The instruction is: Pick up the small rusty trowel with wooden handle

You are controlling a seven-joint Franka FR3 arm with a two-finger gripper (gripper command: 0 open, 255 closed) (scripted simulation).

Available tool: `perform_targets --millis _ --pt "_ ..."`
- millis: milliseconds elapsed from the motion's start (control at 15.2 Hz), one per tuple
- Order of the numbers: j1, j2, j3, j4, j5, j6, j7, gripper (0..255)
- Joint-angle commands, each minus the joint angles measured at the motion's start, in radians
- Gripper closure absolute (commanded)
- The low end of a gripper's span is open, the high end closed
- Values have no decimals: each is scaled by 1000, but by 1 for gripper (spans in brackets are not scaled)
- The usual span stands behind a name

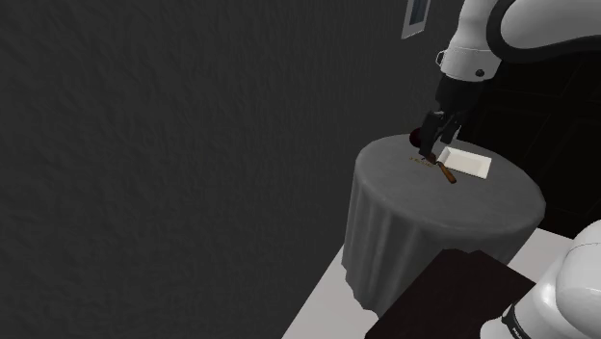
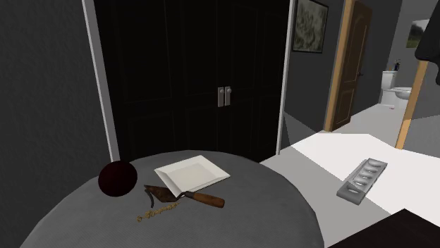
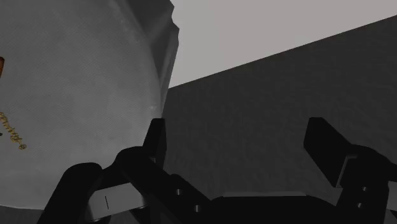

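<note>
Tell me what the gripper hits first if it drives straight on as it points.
The gripper seems aimed past the round table's edge at the dark grey surface, not the trowel; depth unclear.

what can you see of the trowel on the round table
The trowel is small, with a dark, rust-brown pointed blade and a reddish-brown handle that looks wooden. It lies flat on the grey-draped table, its neck at the front corner of the white plate, blade towards the dark red ball, a thin gold chain beside the blade. The open tool isn't holding it.

In the shoulder view the tool [image 1: 434,152] partly hides the dark ball [image 1: 415,136].
</note>
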Motion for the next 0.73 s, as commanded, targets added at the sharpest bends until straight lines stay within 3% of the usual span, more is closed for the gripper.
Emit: perform_targets --millis 0,660 --pt "0 0 0 0 0 0 0 0" --pt "-95 133 -162 -91 -78 277 -101 0"
